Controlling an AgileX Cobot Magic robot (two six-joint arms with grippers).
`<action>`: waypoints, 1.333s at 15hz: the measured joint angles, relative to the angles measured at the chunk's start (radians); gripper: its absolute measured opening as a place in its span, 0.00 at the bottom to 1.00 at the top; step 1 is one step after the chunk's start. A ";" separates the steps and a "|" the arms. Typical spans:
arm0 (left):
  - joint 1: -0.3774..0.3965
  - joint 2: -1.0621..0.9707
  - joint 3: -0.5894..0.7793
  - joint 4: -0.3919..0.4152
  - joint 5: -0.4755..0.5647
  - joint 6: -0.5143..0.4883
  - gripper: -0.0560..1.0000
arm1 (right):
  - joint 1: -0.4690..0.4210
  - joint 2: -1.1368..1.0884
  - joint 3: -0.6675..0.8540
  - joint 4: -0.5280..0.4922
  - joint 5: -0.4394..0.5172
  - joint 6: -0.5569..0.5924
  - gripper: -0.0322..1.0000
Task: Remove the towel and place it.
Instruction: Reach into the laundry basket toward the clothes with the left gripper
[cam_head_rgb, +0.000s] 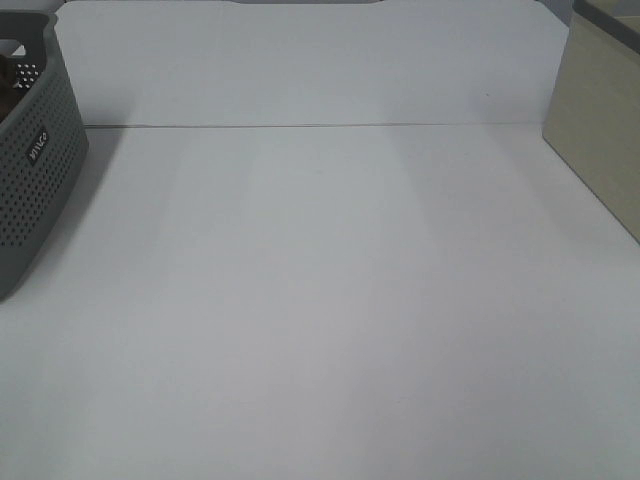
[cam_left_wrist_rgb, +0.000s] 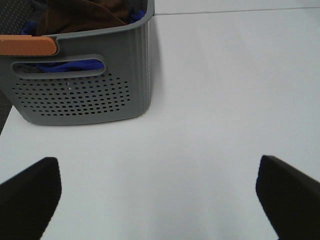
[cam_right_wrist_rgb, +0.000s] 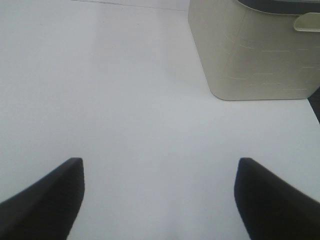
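The dark brown towel lies bunched inside the grey perforated basket, with blue cloth under it showing through the handle slot. In the exterior high view the basket stands at the far left edge and only a sliver of its dark contents shows. My left gripper is open and empty, well short of the basket, over bare table. My right gripper is open and empty over bare table. Neither gripper shows in the exterior high view.
A cream-coloured bin stands at the right side of the white table, also seen in the exterior high view. An orange handle sits on the basket's rim. A white back wall bounds the table.
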 joint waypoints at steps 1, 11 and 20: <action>0.000 0.000 0.000 0.000 0.000 0.000 0.99 | 0.000 0.000 0.000 0.000 0.000 0.000 0.80; 0.000 0.000 0.000 0.000 0.000 0.000 0.99 | 0.000 0.000 0.000 0.000 0.000 0.000 0.80; 0.000 0.000 0.000 0.000 0.000 0.000 0.99 | 0.000 0.000 0.000 0.000 0.000 0.000 0.80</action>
